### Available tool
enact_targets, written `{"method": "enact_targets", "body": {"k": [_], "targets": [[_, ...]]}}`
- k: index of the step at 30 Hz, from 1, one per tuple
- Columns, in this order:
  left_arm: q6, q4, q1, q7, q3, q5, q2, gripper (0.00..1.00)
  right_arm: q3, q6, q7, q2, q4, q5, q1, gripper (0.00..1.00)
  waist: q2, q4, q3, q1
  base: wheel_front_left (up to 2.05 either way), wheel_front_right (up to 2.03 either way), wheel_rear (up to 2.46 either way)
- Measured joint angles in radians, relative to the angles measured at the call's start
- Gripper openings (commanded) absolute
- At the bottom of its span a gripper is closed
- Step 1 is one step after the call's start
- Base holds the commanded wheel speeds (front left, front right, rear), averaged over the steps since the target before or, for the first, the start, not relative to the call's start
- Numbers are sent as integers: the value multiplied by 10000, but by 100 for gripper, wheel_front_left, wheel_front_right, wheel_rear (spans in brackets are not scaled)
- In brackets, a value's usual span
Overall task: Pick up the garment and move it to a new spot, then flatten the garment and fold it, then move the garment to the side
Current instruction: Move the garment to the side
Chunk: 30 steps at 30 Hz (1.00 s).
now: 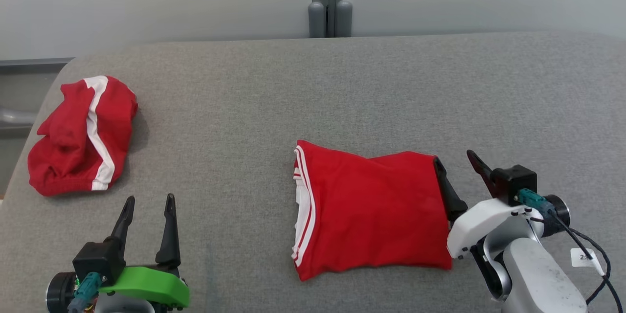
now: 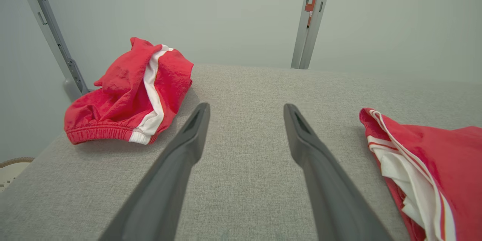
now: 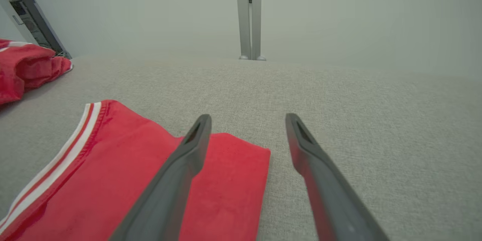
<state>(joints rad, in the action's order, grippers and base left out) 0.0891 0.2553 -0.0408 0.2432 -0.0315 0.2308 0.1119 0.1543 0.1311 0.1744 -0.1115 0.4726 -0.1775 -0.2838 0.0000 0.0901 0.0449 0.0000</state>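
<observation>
Nearest, the left gripper (image 1: 149, 198) has its fingers spread wide and empty above the bare grey surface (image 1: 293, 98). Spread equally wide, the right gripper (image 1: 454, 156) is at the right edge of the folded red garment (image 1: 371, 210), one finger above the cloth, the other above the surface. This garment lies flat right of centre, well apart from a crumpled red garment (image 1: 80, 137) at far left.

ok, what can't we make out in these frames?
- Folded garment: head view, right edge hidden by a finger of the right gripper; contact unclear.
- Same garment, left wrist view: cut off by right edge.
- Crumpled garment: right wrist view, cut off by left edge.
</observation>
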Motion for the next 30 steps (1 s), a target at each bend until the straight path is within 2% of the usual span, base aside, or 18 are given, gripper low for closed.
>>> {"method": "enact_targets", "body": {"k": [10, 18, 19, 20, 21, 24, 30], "targets": [[65, 153, -424, 56, -88, 56, 102, 100, -341, 0, 454, 311, 2596, 86, -395, 100, 0, 418, 540, 0, 0, 0, 0], [67, 221, -638, 109, -180, 58, 138, 100, -236, 0, 744, 546, 4088, -96, -854, 100, 0, 516, 878, 0, 0, 0, 0], [71, 230, -677, 127, -192, 58, 138, 100, -182, 0, 786, 570, 4203, -255, -907, 53, 0, 530, 906, 0, 0, 0, 0], [71, 245, -712, 128, -201, 59, 138, 100, -96, 0, 821, 564, 4274, -395, -940, 15, 0, 542, 932, 0, 0, 0, 0], [71, 251, -738, 128, -203, 61, 138, 100, -27, 0, 832, 568, 4326, -464, -979, 0, 0, 549, 954, 0, 0, 0, 0], [71, 236, -778, 132, -184, 107, 140, 100, 244, 8, 884, 594, 4439, -750, -1199, 0, 0, 544, 1050, 0, 0, 0, 0], [63, 151, -1013, 146, -188, 132, 159, 100, 441, 8, 869, 466, 4640, -602, -2359, 0, 0, 393, 1425, 0, 0, 0, 0]]}}
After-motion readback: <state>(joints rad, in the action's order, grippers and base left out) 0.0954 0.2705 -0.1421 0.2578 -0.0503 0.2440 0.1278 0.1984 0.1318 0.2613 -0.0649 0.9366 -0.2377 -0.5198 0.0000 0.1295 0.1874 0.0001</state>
